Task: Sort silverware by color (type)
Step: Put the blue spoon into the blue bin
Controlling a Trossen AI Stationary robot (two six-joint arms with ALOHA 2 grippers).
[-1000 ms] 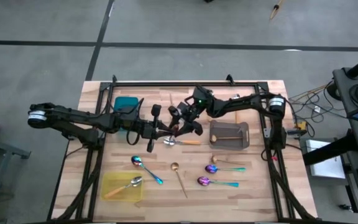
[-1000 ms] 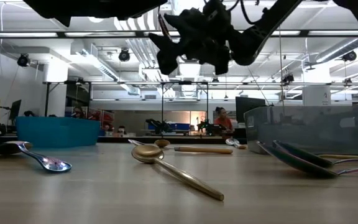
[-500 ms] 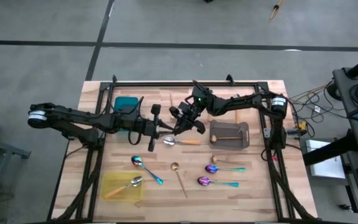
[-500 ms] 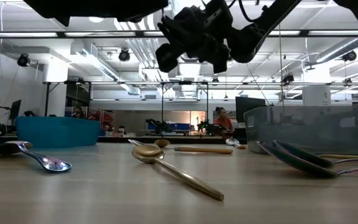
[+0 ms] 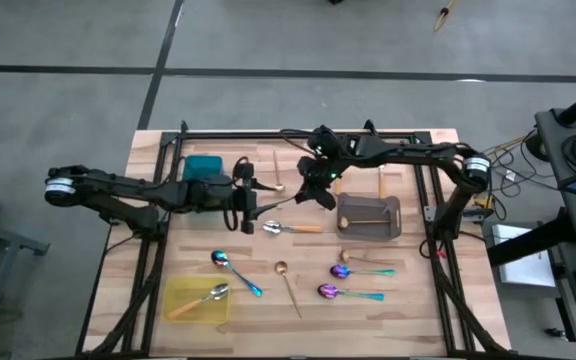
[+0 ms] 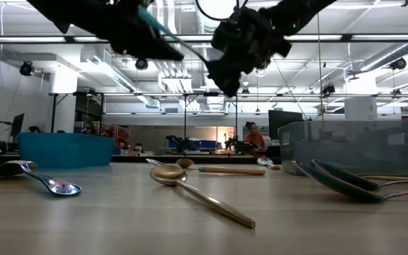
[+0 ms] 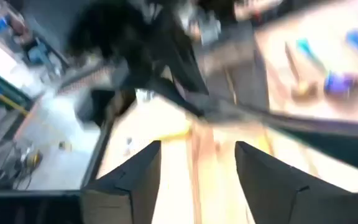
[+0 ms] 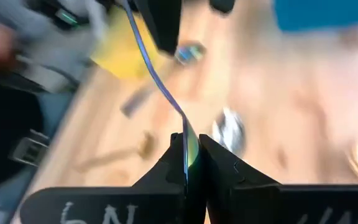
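Observation:
My right gripper is shut on an iridescent blue-purple spoon high above the table's middle. The spoon's teal handle reaches toward my left gripper, which is open beside the handle's free end. On the table lie an orange-handled silver spoon, a blue-purple spoon, a gold spoon and two teal-handled purple spoons. My right gripper pinches the spoon's iridescent end between its two fingers, which show it edge-on. The thin handle runs straight on away from the fingers toward my left gripper. The spoon is lifted clear of the table.
A teal tray stands at the far left. A grey tray right of the middle holds a gold spoon. A yellow tray at the near left holds an orange-handled spoon. Another gold spoon lies near the grey tray.
My left gripper has opened and let go of the teal-handled spoon, tipping a little downward. My right gripper has taken the spoon, turned at the wrist, and gone down and toward the table's far edge with it.

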